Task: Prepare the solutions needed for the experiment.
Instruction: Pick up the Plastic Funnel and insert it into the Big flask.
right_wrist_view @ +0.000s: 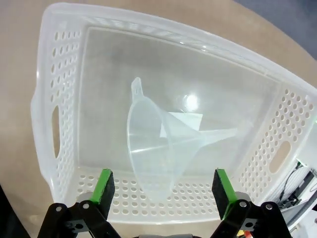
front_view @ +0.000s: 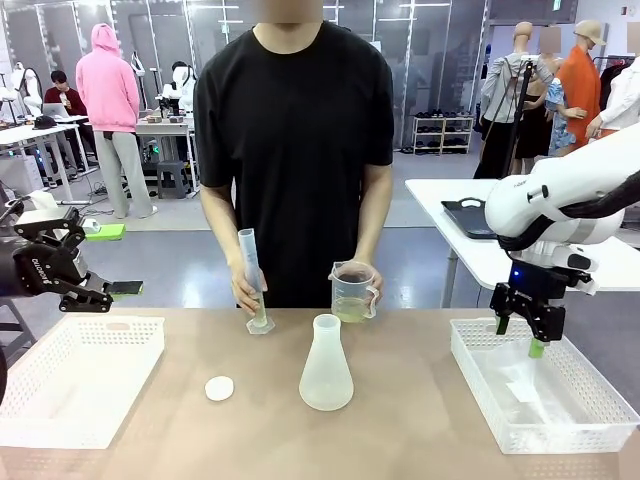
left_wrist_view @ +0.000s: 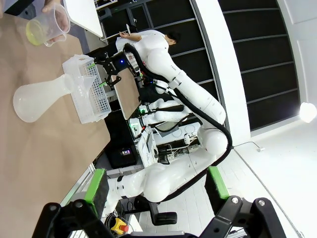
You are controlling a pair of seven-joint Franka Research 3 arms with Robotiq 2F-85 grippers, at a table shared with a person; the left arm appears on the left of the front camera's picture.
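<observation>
Solution [front_view: 350, 313] is held in beaker [front_view: 353, 285].
Likely sloshy, light; best gripped mid-wall. Left tool [front_view: 115, 296], right tool [front_view: 520, 338] are spread, empty.

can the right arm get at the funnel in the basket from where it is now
Probably yes. The right pincer hangs open directly above the white basket, and the clear funnel lies on its side on the basket floor with nothing over it. The rounded cone may be awkward to pinch.

Funnel [right_wrist_view: 153, 144] lying in basket [right_wrist_view: 64, 74], white cap [front_view: 219, 388]
</observation>
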